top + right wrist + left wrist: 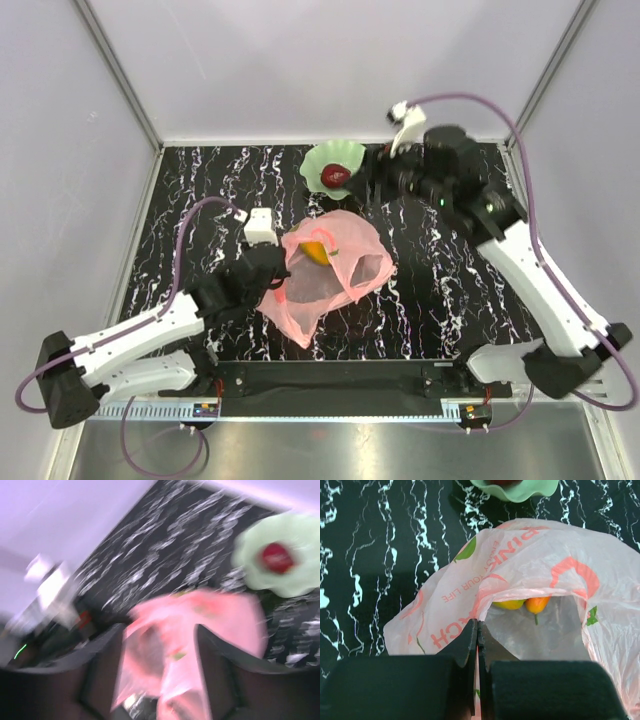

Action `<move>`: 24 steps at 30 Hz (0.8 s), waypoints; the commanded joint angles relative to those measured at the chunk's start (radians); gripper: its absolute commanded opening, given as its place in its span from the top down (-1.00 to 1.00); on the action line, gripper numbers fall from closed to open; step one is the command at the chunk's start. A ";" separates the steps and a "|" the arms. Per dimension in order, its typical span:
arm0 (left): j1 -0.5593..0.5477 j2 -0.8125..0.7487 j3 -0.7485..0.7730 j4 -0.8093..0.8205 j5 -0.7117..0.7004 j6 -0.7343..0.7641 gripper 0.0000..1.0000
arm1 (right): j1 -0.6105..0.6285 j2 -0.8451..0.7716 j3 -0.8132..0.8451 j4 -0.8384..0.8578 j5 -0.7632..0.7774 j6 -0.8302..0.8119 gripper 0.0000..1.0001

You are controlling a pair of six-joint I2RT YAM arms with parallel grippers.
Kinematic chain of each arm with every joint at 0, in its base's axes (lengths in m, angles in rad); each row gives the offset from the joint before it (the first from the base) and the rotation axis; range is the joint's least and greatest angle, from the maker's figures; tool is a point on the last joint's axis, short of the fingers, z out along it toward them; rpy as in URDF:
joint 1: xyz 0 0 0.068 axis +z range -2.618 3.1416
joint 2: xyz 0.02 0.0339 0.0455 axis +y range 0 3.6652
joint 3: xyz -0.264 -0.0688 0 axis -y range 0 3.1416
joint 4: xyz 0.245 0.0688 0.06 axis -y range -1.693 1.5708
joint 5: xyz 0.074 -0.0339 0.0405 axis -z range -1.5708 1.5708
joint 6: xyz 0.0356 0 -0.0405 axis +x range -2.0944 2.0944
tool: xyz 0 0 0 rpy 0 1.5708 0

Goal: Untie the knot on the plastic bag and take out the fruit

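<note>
Plastic bag (335,265): centre of counter (440,290), mouth open.
Fruit (536,603): yellow and orange pieces inside bag; red piece (333,177) in green dish (315,160).
Left fingers (465,645): pressed together on bag rim.
Right fingers (107,655): spread, empty, near dish.

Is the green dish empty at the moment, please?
No, a dark red fruit lies in the green dish.

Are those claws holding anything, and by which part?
The left gripper pinches the plastic bag at the left rim of its open mouth. The right gripper is open and holds nothing.
</note>
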 commanded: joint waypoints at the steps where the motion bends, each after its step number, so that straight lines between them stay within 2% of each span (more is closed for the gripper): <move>1: 0.007 0.028 0.068 0.088 -0.034 0.040 1.00 | 0.105 -0.069 -0.169 0.003 -0.035 0.024 -0.19; 2: 0.009 0.028 0.075 0.093 -0.031 0.042 1.00 | 0.145 -0.090 -0.237 0.029 -0.041 0.061 0.19; 4: 0.010 0.025 0.076 0.100 -0.033 0.043 1.00 | 0.196 -0.133 -0.297 0.063 -0.013 0.087 0.61; 6: 0.021 0.020 0.078 0.103 -0.031 0.042 1.00 | 0.271 -0.156 -0.385 0.095 0.040 0.102 0.84; 9: 0.033 0.017 0.088 0.108 -0.016 0.049 1.00 | 0.337 -0.143 -0.442 0.145 0.075 0.109 0.84; 13: 0.044 0.025 0.111 0.099 -0.005 0.057 1.00 | 0.484 -0.058 -0.422 0.168 0.181 0.103 0.86; 15: 0.047 0.023 0.116 0.094 0.001 0.055 1.00 | 0.512 -0.006 -0.405 0.165 0.289 0.119 1.00; 19: 0.052 0.014 0.125 0.086 0.013 0.055 1.00 | 0.583 0.080 -0.407 0.174 0.471 0.158 1.00; 20: 0.052 0.013 0.125 0.085 0.016 0.054 1.00 | 0.590 0.097 -0.410 0.174 0.586 0.187 1.00; 23: 0.052 -0.003 0.127 0.080 0.025 0.051 1.00 | 0.595 0.143 -0.431 0.191 0.757 0.233 1.00; 24: 0.052 -0.009 0.127 0.077 0.026 0.049 1.00 | 0.593 0.163 -0.437 0.209 0.761 0.227 1.00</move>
